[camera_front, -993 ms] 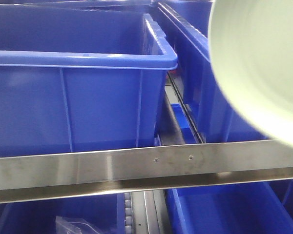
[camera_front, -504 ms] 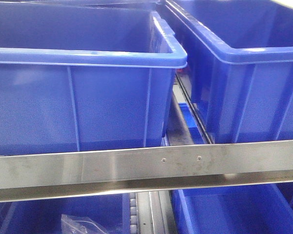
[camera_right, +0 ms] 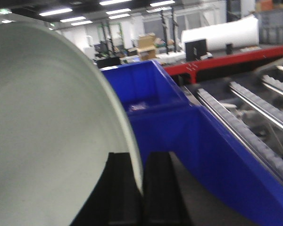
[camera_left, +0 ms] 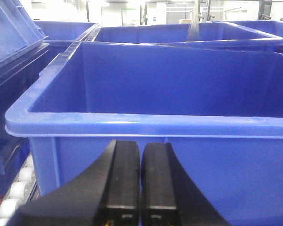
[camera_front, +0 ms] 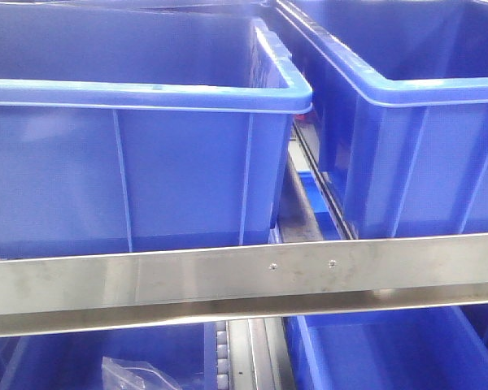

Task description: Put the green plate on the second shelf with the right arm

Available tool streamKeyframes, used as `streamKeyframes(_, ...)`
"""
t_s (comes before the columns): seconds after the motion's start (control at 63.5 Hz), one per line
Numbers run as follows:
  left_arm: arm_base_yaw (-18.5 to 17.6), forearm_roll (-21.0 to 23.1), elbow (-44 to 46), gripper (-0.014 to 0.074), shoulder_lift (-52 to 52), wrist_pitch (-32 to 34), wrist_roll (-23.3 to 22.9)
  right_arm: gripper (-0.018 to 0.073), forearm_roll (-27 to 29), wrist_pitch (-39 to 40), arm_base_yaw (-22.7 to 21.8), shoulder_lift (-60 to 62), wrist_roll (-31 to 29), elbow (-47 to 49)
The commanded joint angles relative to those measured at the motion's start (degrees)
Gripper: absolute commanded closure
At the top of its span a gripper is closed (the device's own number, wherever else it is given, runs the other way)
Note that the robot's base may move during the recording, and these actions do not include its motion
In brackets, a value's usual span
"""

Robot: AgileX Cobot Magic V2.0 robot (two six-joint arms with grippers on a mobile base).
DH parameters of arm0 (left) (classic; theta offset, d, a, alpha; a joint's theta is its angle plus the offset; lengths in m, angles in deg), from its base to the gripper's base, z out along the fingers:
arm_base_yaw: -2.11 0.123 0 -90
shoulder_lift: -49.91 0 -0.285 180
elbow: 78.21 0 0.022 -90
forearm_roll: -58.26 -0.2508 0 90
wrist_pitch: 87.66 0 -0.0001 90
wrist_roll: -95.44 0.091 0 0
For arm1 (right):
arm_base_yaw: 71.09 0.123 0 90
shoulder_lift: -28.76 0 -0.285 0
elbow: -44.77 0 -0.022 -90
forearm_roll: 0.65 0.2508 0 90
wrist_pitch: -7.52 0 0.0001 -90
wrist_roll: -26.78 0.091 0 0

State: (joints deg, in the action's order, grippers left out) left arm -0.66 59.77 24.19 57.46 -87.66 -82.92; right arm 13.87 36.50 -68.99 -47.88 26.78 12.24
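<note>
The green plate (camera_right: pixel 47 132), pale mint and round, fills the left half of the right wrist view, standing on edge. My right gripper (camera_right: pixel 142 162) is shut on the plate's rim, one black finger on each side of it. The plate and the right arm do not show in the front view. In the left wrist view my left gripper (camera_left: pixel 140 153) is shut with nothing between its black fingers, and it sits just in front of the wall of a blue bin (camera_left: pixel 179 80).
Two large blue bins (camera_front: pixel 130 146) (camera_front: pixel 407 138) stand side by side behind a steel shelf rail (camera_front: pixel 228 280). More blue bins (camera_front: pixel 374 349) lie below the rail. In the right wrist view a blue bin (camera_right: pixel 179 127) lies beside roller tracks (camera_right: pixel 254 136).
A second ago the green plate filled the upper right of the front view; it has since gone out of that view. The view itself has shifted slightly.
</note>
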Motion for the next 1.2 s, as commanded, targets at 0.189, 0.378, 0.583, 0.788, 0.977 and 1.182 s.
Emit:
streamKeyframes(0.189,0.0,0.4,-2.3,0.0466,-0.9,4.6,-0.1,0.0499,2.8,5.2,-2.8,-9.5,0.0,6.7)
streamKeyframes(0.378,0.0,0.4,-2.3,0.0466,-0.9,4.6,-0.1,0.0340,3.5,4.7,-2.8,-13.8,3.5,8.7)
streamKeyframes(0.583,0.0,0.4,-2.3,0.0466,-0.9,4.6,-0.1,0.0199,4.5,2.9,-3.3,-14.5,3.5,9.2)
streamKeyframes(0.788,0.0,0.4,-2.3,0.0466,-0.9,4.6,-0.1,0.0200,4.5,1.7,-3.3,-13.4,3.5,9.2)
streamKeyframes(0.977,0.0,0.4,-2.3,0.0466,-0.9,4.6,-0.1,0.0471,3.5,-7.4,-3.3,-3.9,-1.4,9.2)
streamKeyframes(1.182,0.0,0.4,-2.3,0.0466,-0.9,4.6,-0.1,0.0512,-2.7,-20.3,-3.3,8.3,-10.4,9.2)
